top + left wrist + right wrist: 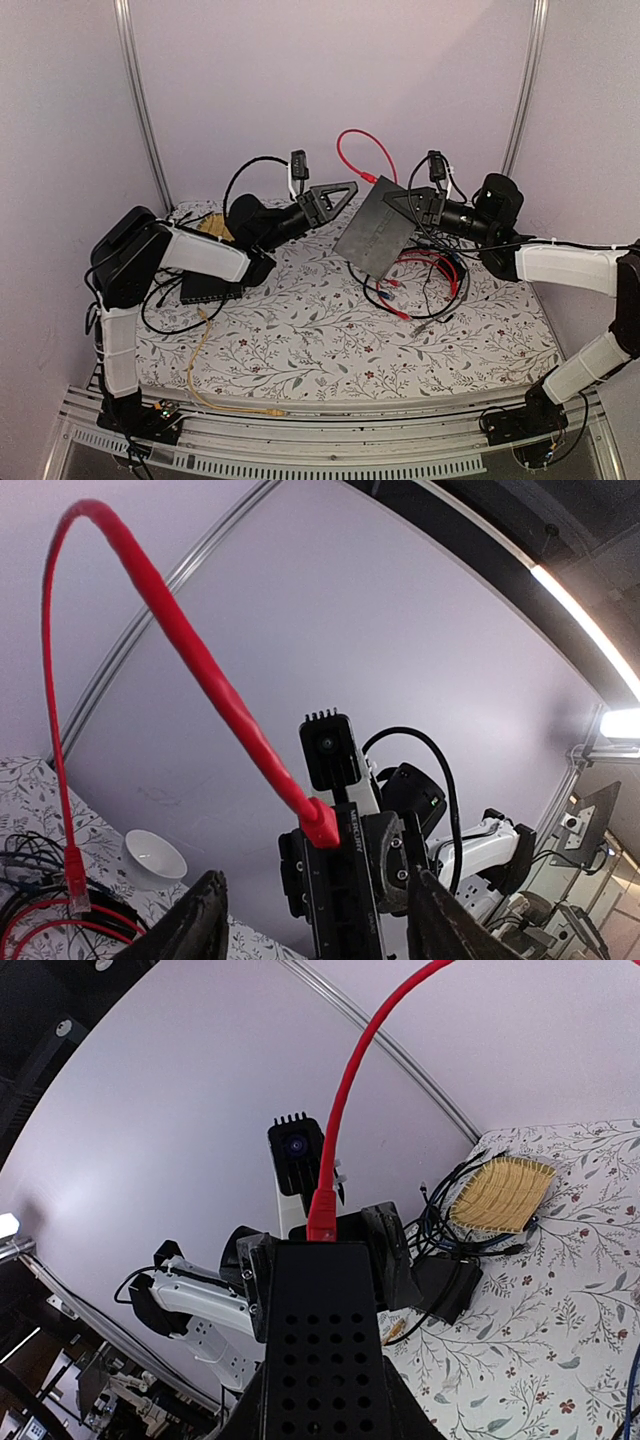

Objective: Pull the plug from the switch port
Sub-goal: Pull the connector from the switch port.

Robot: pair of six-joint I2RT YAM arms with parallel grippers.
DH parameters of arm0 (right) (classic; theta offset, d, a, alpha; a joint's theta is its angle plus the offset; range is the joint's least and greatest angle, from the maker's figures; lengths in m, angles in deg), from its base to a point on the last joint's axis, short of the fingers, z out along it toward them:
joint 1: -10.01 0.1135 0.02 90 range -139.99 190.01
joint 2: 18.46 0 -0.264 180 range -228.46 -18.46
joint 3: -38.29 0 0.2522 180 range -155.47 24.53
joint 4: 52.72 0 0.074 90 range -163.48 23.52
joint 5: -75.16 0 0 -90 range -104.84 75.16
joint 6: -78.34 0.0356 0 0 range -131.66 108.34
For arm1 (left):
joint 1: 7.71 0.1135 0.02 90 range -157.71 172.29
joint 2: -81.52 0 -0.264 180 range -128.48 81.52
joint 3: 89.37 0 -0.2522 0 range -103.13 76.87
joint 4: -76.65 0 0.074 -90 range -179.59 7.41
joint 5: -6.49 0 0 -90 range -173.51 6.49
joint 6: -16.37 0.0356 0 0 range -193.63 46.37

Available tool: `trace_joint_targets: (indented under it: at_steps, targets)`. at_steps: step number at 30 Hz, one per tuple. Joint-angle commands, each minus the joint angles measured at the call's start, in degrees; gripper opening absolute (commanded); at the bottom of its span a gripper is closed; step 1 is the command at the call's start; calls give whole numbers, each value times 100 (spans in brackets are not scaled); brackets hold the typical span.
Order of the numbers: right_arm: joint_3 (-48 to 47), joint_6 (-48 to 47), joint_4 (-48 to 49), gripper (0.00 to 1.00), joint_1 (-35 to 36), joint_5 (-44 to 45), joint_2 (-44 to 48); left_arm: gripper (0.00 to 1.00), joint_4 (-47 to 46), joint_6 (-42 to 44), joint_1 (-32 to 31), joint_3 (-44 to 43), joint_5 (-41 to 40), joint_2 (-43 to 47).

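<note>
My right gripper [415, 205] is shut on the flat black switch [378, 238] and holds it tilted above the table. In the right wrist view the perforated switch [320, 1350] fills the space between the fingers. A red plug [321, 825] sits in the topmost switch port [335, 842] on the thin edge, also visible as the red plug [323, 1218]. Its red cable [352, 140] arcs upward. My left gripper [343, 195] stands open just short of that edge, fingers [200, 920] on either side and below the plug, touching nothing.
A tangle of red, black and blue cables [425, 280] lies under the switch. A dark box [210, 288] with a yellow cable [205, 370] sits at the left beside a woven mat [503, 1195]. A white bowl [153, 855] stands on the floral cloth.
</note>
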Motion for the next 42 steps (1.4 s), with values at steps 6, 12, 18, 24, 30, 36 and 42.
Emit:
trace_joint_targets:
  at_steps: [6, 12, 18, 24, 30, 36, 42]
  targets:
    - [-271, 166, 813, 1, 47, -5, -46, 55, 129, -42, -21, -394, 254, -178]
    - [-232, 205, 888, 1, 43, -25, -82, 54, 273, -9, -53, -493, 294, -209]
    - [-234, 206, 933, 1, 45, -39, -142, 58, 284, 5, -78, -512, 344, -211]
    - [-207, 269, 1060, 1, 47, -58, -191, 59, 310, 52, -130, -616, 350, -257]
    - [-176, 281, 1103, 1, 52, -48, -190, 58, 340, 59, -192, -689, 306, -307]
    - [-143, 287, 1147, 1, 52, -65, -183, 55, 279, 31, -230, -704, 189, -334]
    - [-127, 307, 1146, 1, 54, -78, -168, 50, 334, 126, -233, -710, 235, -321]
